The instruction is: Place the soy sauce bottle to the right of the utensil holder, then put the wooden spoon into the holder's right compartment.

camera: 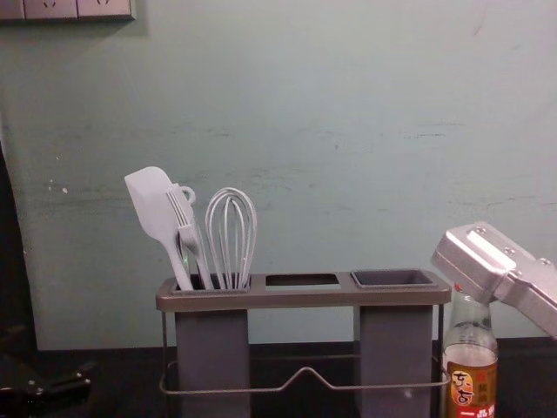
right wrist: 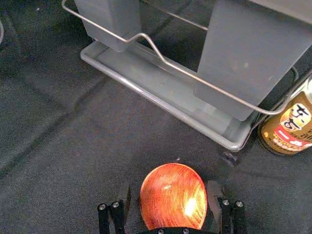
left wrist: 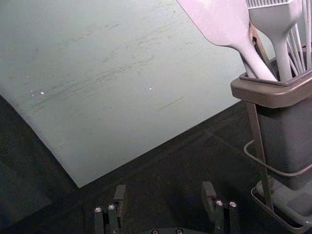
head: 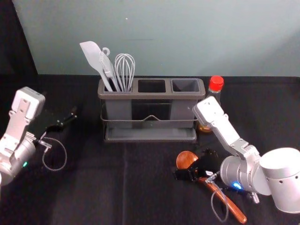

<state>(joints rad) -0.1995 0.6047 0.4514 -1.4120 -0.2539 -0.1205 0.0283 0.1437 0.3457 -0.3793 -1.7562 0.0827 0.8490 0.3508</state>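
Note:
The wooden spoon (head: 221,199) lies on the table, handle slanting toward the front right. At its bowl end is my right gripper (head: 193,165); in the right wrist view that gripper (right wrist: 169,190) stands open, a finger on either side of the round bowl (right wrist: 173,195). The red-capped soy sauce bottle (head: 216,84) stands upright just right of the utensil holder (head: 150,95), partly behind my right arm; its label (camera: 471,389) faces the chest camera. The holder's right compartment (camera: 393,278) is empty. Left of the holder, my left gripper (head: 64,120) is open, with nothing between its fingers (left wrist: 120,199).
A spatula (head: 93,54), a fork-like utensil and a whisk (head: 125,70) rise from the holder's left compartment. The holder has a front wire rail (camera: 305,373) and a low tray (head: 150,135). Behind the dark table stands a pale wall.

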